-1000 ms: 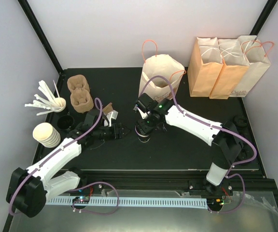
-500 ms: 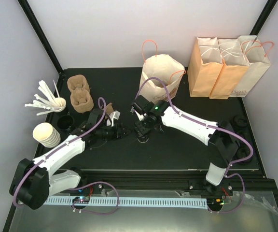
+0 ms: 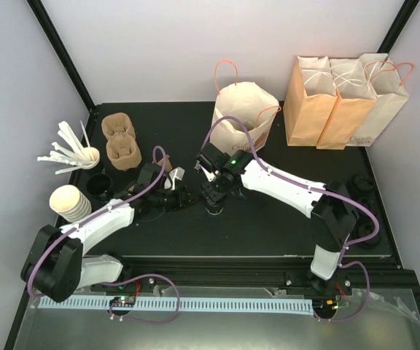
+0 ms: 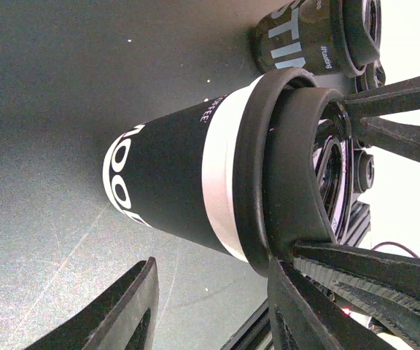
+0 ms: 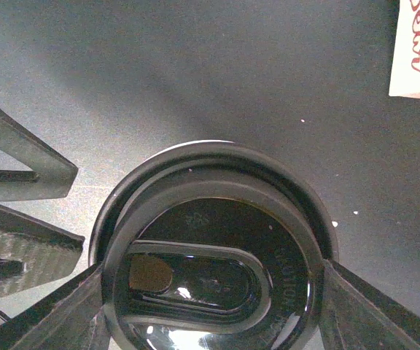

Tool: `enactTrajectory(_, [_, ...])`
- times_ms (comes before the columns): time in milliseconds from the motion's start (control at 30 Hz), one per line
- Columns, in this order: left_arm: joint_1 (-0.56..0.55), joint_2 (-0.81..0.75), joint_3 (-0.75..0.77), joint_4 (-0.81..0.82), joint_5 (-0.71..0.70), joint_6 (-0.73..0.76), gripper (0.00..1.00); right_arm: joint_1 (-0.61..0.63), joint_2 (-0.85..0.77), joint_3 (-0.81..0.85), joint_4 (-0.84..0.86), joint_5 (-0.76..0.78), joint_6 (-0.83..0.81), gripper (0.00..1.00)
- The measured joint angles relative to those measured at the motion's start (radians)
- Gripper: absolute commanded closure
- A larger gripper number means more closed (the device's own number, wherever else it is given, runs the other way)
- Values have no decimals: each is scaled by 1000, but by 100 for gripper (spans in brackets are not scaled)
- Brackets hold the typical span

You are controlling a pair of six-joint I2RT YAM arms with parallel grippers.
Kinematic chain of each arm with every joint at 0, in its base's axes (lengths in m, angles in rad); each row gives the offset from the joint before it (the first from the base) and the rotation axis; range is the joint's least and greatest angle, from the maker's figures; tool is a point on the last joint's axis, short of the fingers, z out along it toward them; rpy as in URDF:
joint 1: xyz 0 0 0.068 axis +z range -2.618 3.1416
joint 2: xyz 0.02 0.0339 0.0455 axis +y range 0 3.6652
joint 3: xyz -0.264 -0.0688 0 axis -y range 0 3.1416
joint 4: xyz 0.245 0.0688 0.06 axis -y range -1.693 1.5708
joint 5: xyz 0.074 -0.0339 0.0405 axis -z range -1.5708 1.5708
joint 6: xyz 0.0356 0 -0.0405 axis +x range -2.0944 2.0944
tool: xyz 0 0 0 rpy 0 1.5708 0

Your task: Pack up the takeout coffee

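Dark surface [image 3: 283, 226] under pale walls, supplies ranged along the edges. Near its middle, takeout coffee [image 4: 170, 191], upright, round black lid [image 5: 210, 270] seated on the rim. Gripped at that lid from above by right end effector [image 3: 214, 195], fingers [image 5: 352, 302] pressed against opposite sides of the rim. Cannot tell whether the base rests on the surface or hangs just off it. Just beside the cup, left end effector [image 3: 184, 195], low and level, jaws partly apart with nothing between them, tips short of the cup wall. Behind, near the back, open paper bag [image 3: 243, 117] with its mouth up and pink handles spread; well to the right, three more bags [image 3: 345, 102] standing together. Far left, stack of white cups [image 3: 70, 202] and pulp carriers [image 3: 121, 142]. Step in hand, by judgement: the pickup, grip apparently made and the lift not yet done. Next move likely calls for a straight rise, cup kept upright, a short carry back over the open bag, and a descent clear of handles and bag walls.
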Motion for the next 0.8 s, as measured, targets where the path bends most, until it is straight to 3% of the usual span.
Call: enactTrajectory(800, [32, 120, 29, 103, 80, 0, 58, -12, 13, 14, -18, 4, -19, 28])
